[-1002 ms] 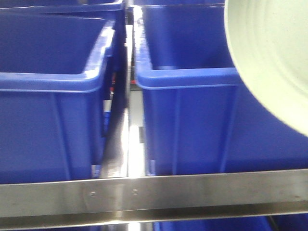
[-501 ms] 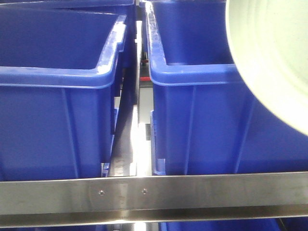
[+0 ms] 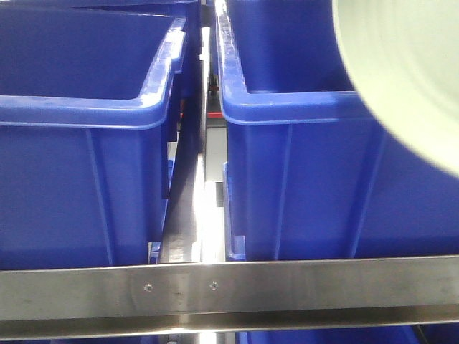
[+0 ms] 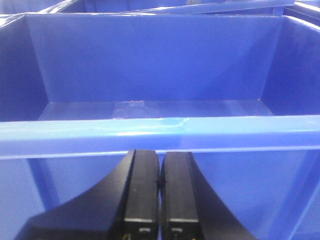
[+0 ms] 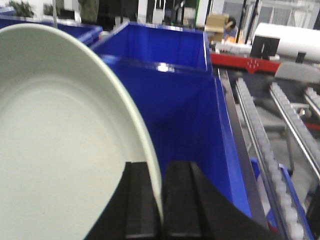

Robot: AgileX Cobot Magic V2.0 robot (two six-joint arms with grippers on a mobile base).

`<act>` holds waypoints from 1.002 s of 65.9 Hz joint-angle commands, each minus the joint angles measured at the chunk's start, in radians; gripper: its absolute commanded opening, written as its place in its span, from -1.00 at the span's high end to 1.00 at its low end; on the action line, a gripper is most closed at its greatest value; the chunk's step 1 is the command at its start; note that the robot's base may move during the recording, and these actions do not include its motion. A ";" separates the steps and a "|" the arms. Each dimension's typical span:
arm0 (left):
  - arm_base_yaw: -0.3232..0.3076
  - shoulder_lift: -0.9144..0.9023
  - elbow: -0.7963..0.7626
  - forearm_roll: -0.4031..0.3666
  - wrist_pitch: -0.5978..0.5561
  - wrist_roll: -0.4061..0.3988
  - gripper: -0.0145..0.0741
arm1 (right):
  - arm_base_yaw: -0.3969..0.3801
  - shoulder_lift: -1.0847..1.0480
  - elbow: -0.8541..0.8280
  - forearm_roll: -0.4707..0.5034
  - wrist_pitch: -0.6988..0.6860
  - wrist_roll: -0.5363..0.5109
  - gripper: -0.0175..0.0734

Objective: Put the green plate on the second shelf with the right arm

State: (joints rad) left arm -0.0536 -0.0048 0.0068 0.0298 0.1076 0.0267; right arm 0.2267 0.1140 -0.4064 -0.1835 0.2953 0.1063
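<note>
Front-facing: green plate [image 3: 409, 72] cropped (gripper unseen)

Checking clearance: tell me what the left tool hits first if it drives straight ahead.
Likely the near rim of the blue bin, directly ahead of the shut left tool; the depth between them is unclear.

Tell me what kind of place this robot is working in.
Probably a warehouse or factory sorting line: big blue plastic bins sit on a steel-railed rack, and roller conveyor tracks run beside them. The right gripper holds a green plate.
</note>
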 commanded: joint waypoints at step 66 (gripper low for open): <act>-0.004 -0.017 0.042 -0.007 -0.083 -0.009 0.38 | -0.278 0.983 -0.523 0.550 -0.388 -0.092 -0.50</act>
State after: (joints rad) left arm -0.0536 -0.0048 0.0068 0.0298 0.1076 0.0267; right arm -0.0245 1.1006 -0.8631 0.2726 -0.0590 0.0098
